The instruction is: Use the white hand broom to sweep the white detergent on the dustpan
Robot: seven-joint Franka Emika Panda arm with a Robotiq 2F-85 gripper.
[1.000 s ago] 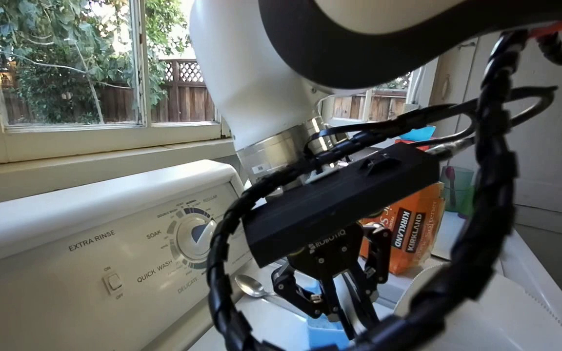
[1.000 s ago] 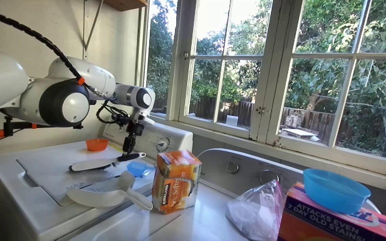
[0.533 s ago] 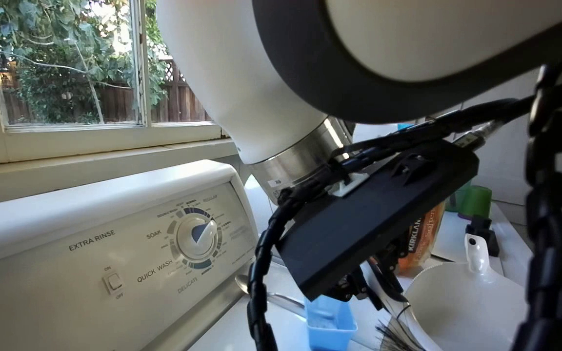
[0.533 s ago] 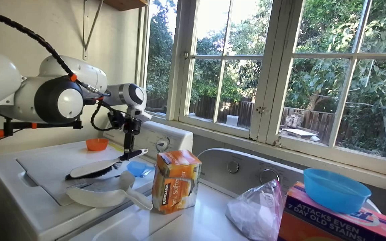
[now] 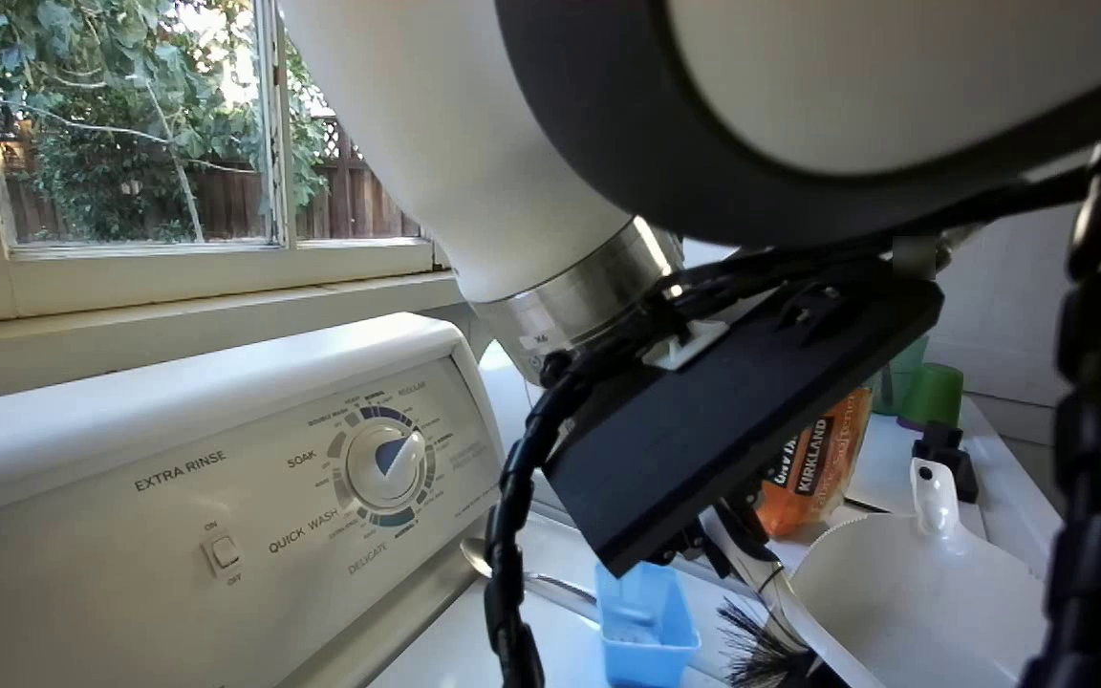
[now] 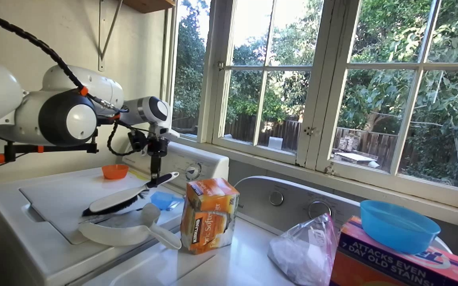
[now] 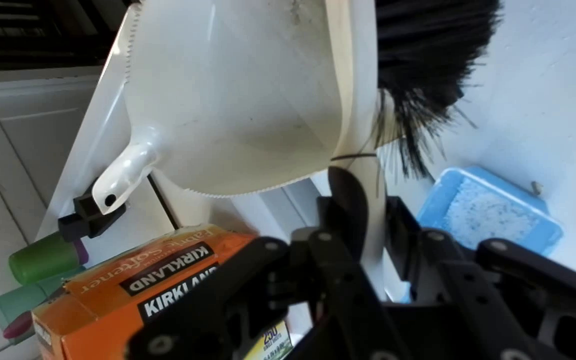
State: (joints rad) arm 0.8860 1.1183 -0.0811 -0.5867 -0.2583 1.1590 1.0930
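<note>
The long white plastic hand broom (image 7: 360, 75) with black bristles (image 7: 428, 45) runs from the top of the wrist view down to the middle. The black metal gripper (image 7: 360, 215) is pinching its handle (image 7: 370, 185), with fingers (image 7: 400, 220) on both sides. In an exterior view, the broom slants, with the handle end up to the right and the brush end down to the left. I can't tell if the bristles touch the flat white washer lid (image 6: 60, 198).

The broom looks light and hard, but the bristles should bend. The handle looks smooth, so it could twist when the brush drags. I think the best place to hold it is the black part of the handle, where the fingers are now.

The wide white dustpan (image 7: 233, 100) is just beside the broom, at the upper left of the wrist view. It looks light too, so a push may slide it.

White grains (image 7: 488, 215) lie in the small light blue plastic tub (image 7: 513, 190) at the lower right. I can't make out loose detergent for sure.

A shiny silver spoon (image 5: 562, 589) is by the tub. The orange cardboard softener box (image 7: 108, 290) fills the lower left.
</note>
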